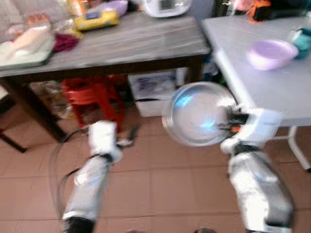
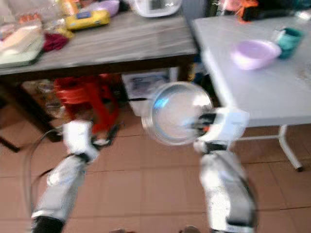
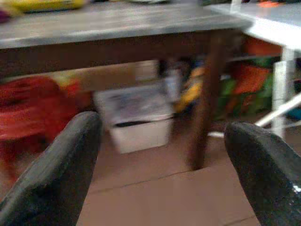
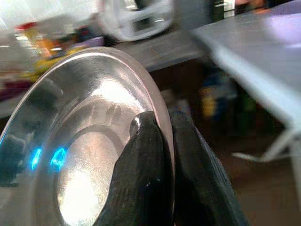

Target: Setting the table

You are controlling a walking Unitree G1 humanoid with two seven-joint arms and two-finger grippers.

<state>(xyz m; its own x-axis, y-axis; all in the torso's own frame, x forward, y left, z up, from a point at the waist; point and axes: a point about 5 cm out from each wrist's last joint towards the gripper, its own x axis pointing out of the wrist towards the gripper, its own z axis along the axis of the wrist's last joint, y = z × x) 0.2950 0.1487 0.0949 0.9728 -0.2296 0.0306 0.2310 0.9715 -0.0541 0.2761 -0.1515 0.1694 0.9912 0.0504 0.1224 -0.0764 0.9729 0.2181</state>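
Note:
A round steel plate (image 1: 197,113) hangs tilted above the tiled floor, just left of the white table (image 1: 272,87). My right gripper (image 1: 232,121) is shut on the plate's rim; in the right wrist view its two black fingers (image 4: 146,179) pinch the edge of the steel plate (image 4: 89,155). A lilac bowl (image 1: 269,52) and a teal cup (image 1: 303,41) stand on the white table. My left gripper (image 3: 164,160) is open and holds nothing, low in front of the wooden table (image 1: 121,43).
Food packets, a yellow pack (image 1: 95,20) and a white appliance (image 1: 165,6) lie on the wooden table. Beneath it stand red stools (image 1: 92,94) and a white box (image 1: 153,92). The white table's leg (image 1: 299,150) stands at the right. All views are blurred.

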